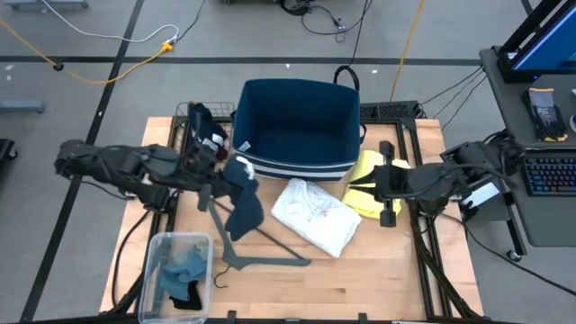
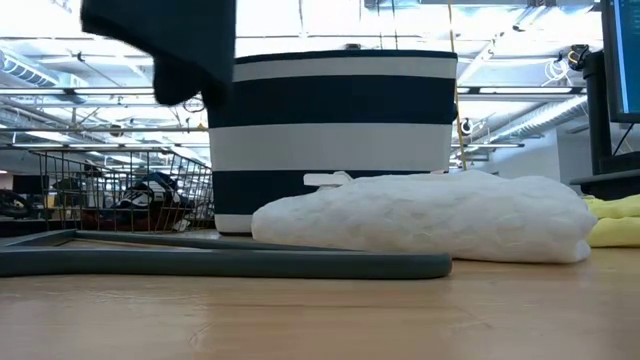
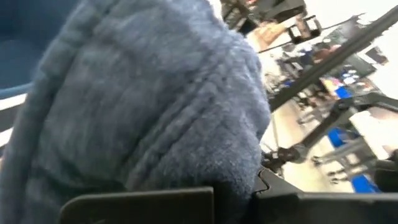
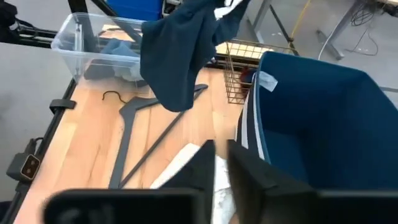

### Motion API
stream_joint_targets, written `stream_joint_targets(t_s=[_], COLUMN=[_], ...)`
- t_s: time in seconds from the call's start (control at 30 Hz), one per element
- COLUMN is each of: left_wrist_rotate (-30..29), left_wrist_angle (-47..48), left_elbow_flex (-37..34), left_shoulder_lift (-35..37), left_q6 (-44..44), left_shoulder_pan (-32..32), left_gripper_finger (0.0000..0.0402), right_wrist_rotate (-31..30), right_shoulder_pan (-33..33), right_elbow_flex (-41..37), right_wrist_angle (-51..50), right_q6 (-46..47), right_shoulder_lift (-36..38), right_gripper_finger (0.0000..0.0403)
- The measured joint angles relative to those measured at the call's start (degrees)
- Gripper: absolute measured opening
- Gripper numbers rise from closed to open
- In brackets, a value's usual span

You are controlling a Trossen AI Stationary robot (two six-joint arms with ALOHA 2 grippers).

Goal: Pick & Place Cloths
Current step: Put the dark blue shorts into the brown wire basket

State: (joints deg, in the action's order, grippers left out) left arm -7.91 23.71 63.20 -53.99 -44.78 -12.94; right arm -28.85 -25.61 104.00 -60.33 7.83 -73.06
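My left gripper (image 1: 236,171) is shut on a navy cloth (image 1: 245,209), held above the table in front of the blue striped bin (image 1: 297,126). The cloth fills the left wrist view (image 3: 143,106) and also shows in the low view (image 2: 165,45) and the right wrist view (image 4: 180,50). A white cloth (image 1: 315,214) lies on the table to its right. A yellow cloth (image 1: 367,171) lies beside the bin's right end. My right gripper (image 1: 353,186) is over the yellow cloth, shut and empty, pointing toward the table's left; its fingers show in its own wrist view (image 4: 221,162). My left gripper holds the navy cloth by its upper end (image 1: 239,176), coming roughly level from the table's left. The cloth bunches over the fingers and hides the place of contact. The rest hangs slack below the gripper (image 2: 190,85), clear of the table.
A grey plastic hanger (image 1: 256,247) lies flat on the table under the hanging cloth. A clear plastic box (image 1: 153,270) with blue cloths stands at the near left. A wire basket (image 1: 200,135) with dark cloths stands left of the bin.
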Motion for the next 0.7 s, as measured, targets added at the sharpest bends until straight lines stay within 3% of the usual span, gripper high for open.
stream_joint_targets(t_s=[0.17, 0.43, 0.7], left_wrist_rotate=[-5.5, -16.6, -33.3], left_wrist_angle=[11.4, 35.1, 45.0], left_elbow_flex=[2.1, 16.6, 22.4], left_shoulder_lift=[4.4, 4.1, 3.3], left_q6=[-0.4, 0.9, 6.3], left_shoulder_pan=[0.0, 0.0, 1.4], left_gripper_finger=[0.0004, 0.0004, 0.0004], right_wrist_rotate=[-2.7, -4.4, -5.9], right_shoulder_pan=[0.0, 0.0, 0.0], right_elbow_flex=[-0.6, -0.6, -0.6], right_wrist_angle=[0.4, 0.2, 0.2], right_q6=[0.8, 1.3, 1.8], right_shoulder_lift=[1.2, 1.8, 1.8], right_gripper_finger=[0.0010, 0.0001, 0.0001])
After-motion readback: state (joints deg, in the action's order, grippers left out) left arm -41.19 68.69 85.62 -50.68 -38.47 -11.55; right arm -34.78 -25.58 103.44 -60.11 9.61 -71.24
